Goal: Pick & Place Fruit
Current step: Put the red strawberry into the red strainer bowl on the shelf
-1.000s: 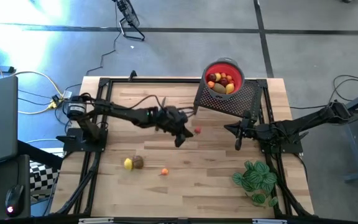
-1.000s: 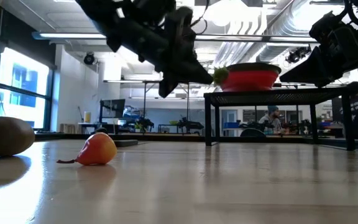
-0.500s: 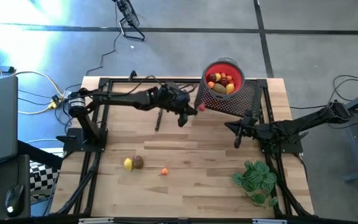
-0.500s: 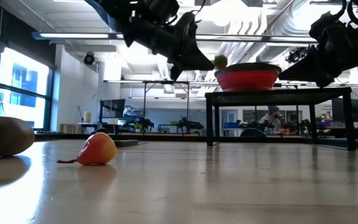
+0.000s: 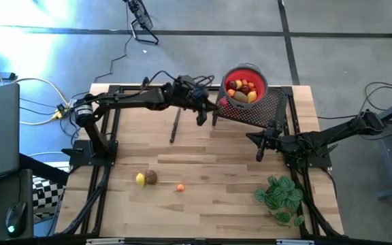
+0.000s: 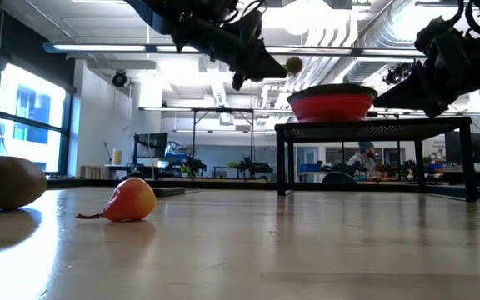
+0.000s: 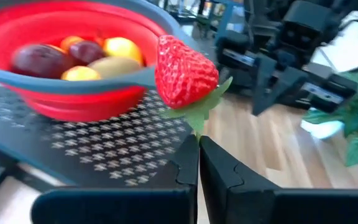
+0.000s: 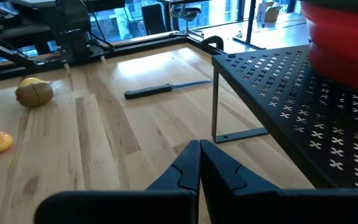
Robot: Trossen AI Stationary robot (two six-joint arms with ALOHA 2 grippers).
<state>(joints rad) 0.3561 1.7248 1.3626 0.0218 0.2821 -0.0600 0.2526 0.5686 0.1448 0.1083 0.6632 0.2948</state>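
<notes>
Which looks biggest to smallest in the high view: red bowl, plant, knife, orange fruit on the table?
1. Plant and red bowl: close in spread, and the bowl sits raised on the rack, nearer the camera, so unranked.
2. Knife: long but thin.
3. Orange fruit: smallest.

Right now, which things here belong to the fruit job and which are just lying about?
Job: red strawberry pinched by its green leaves in the left hand; red bowl of fruit; yellow, brown and orange pieces on the table.

Bystanders: thin dark knife; green leafy plant; idle right hand.
</notes>
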